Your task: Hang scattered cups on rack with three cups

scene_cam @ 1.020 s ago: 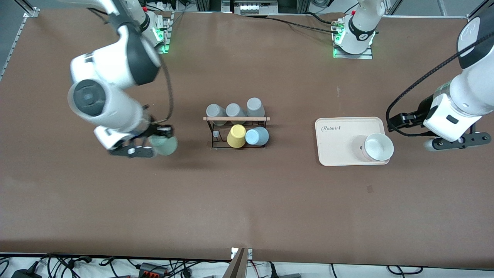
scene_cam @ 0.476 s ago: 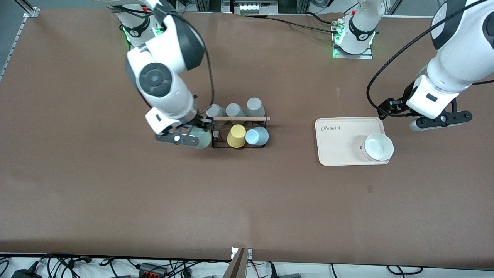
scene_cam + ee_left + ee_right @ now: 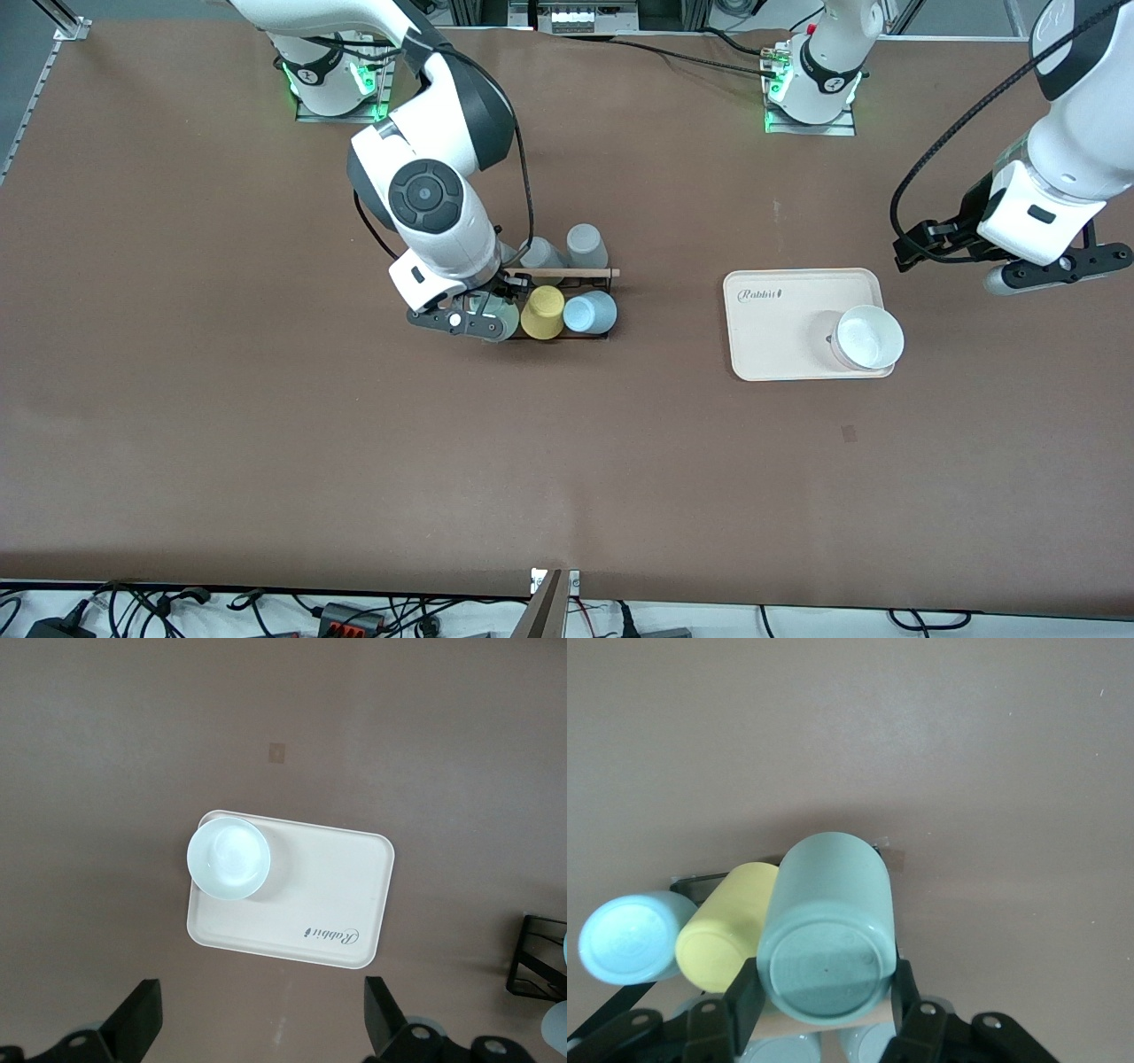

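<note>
My right gripper is shut on the pale mint green cup and holds it, bottom up, at the rack's end toward the right arm's end, beside the yellow cup. In the right wrist view the fingers clamp the mint cup from both sides. The light blue cup sits on the rack beside the yellow one; it also shows in the right wrist view. My left gripper is open and empty, over the table beside the tray.
Grey cups hang on the rack's row farther from the front camera. A pinkish-beige tray with a white bowl lies toward the left arm's end; the left wrist view shows the tray and bowl.
My right gripper has carried the mint cup from the right arm's end of the table to the rack, beside the yellow cup. My left arm has shifted slightly near the tray.
</note>
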`<state>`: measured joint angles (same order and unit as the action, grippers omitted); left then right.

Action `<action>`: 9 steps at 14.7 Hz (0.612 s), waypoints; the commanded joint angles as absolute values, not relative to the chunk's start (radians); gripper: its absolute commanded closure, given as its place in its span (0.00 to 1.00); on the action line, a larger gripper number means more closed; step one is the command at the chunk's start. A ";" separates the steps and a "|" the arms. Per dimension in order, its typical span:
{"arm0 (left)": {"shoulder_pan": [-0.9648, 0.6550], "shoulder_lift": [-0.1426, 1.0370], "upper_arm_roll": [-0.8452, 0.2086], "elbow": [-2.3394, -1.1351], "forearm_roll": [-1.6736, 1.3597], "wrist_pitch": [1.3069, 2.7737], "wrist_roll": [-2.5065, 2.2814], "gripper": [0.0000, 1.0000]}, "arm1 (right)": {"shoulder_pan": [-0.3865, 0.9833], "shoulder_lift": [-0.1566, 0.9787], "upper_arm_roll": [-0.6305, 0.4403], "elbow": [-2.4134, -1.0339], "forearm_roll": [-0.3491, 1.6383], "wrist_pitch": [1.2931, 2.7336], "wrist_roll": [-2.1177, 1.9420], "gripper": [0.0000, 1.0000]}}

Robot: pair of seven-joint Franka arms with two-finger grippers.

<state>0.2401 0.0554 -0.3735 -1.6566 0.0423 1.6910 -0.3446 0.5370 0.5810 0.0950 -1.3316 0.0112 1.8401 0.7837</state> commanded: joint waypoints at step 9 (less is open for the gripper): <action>0.229 0.051 -0.367 -1.641 0.015 1.698 -0.328 0.00 | 0.561 0.695 0.087 -1.318 0.012 1.833 0.818 0.63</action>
<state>0.2331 0.0555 -0.3730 -1.6497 0.0375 1.6962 -0.3446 0.5506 0.6824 0.0945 -1.3318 0.0111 1.8402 0.7920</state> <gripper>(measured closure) 0.000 0.379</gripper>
